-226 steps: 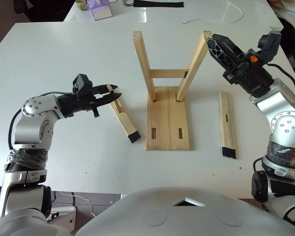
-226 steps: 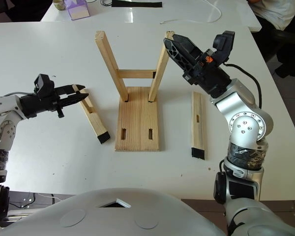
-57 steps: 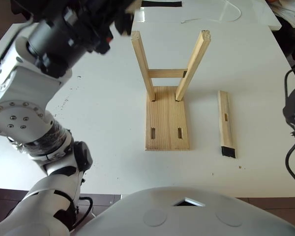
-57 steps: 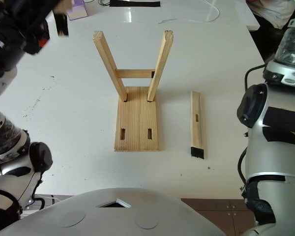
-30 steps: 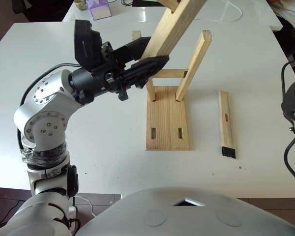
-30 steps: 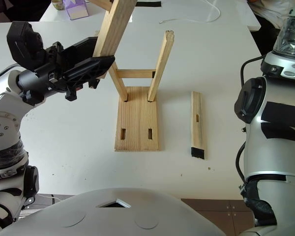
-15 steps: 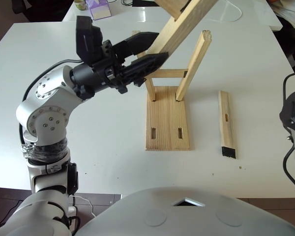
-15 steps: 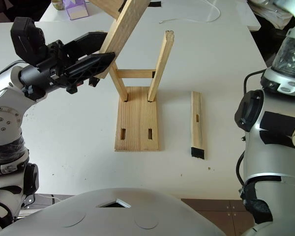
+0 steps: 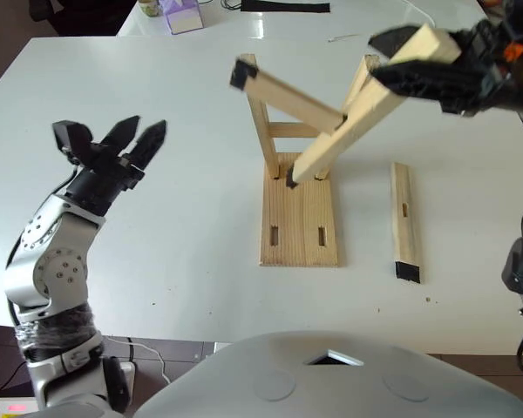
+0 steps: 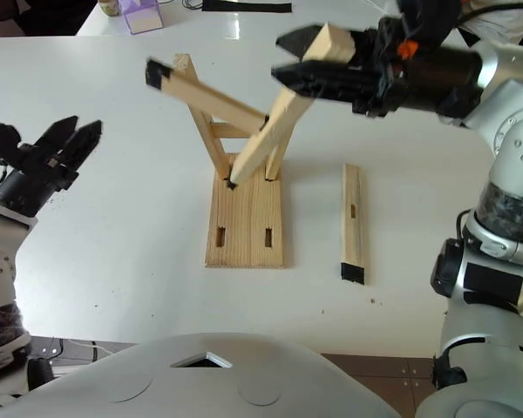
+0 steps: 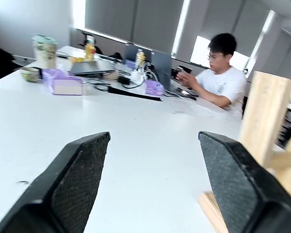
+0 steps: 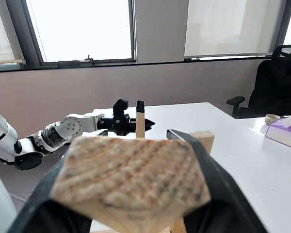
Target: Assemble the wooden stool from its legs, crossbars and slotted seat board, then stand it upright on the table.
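The slotted seat board (image 9: 299,222) lies flat mid-table, with two legs and a crossbar (image 9: 289,130) standing at its far end. My right gripper (image 9: 399,61) is shut on the top of another leg (image 9: 349,126), which carries a black-tipped crossbar (image 9: 283,91). That leg slants down to the board's far end, in front of the standing frame. Its end grain (image 12: 131,177) sits between the fingers (image 12: 203,165). My left gripper (image 9: 138,139) hovers open and empty over the table's left side, its pads (image 11: 75,184) wide apart. A loose leg (image 9: 404,219) lies right of the board.
A purple tissue box (image 9: 185,15) and a black strip (image 9: 283,7) sit on the far table behind. The near and left parts of the white table (image 9: 174,252) are bare.
Half a second ago the left gripper held the leg-and-crossbar piece up high. Now the right gripper holds it, and the left gripper has let go and swung to the left.
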Controlling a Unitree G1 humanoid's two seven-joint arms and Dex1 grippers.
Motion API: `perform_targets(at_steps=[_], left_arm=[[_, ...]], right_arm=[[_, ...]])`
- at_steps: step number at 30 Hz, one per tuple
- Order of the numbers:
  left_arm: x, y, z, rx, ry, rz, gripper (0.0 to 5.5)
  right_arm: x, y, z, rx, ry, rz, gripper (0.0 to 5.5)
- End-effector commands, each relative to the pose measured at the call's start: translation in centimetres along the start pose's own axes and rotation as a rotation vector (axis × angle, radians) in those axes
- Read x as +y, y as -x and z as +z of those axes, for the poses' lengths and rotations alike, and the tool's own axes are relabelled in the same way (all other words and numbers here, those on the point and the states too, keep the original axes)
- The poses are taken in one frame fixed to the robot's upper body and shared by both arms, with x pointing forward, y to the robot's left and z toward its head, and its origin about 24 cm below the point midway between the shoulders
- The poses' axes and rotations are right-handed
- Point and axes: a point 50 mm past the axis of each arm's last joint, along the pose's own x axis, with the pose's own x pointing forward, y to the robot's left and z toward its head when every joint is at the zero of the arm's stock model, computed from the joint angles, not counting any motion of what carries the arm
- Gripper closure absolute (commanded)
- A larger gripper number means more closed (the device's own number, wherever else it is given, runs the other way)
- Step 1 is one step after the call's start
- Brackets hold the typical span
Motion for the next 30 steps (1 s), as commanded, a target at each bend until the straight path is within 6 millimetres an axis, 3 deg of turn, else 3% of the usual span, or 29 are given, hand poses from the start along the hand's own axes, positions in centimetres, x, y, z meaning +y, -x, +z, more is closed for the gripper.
perform_targets(at_steps=[1,9,20,30], left_arm=[[-1.2,0.2,-1.1,-0.113,0.088,0.252,2.11],[-1.8,1.5,-1.0,-0.224,0.143,0.575,2.11],[-2.9,1.7,-0.5,-0.238,0.116,0.571,2.11],[-3.3,2.1,-0.8,-0.218,0.125,0.56,2.11]], right_arm=[[1.2,0.5,-1.2,0.101,-0.005,0.064,3.46],[1.1,1.2,-1.8,0.181,-0.069,0.155,3.46],[0.7,0.5,-3.9,0.209,-0.112,0.135,3.46],[-0.3,0.4,-3.9,0.201,-0.092,0.085,3.46]])
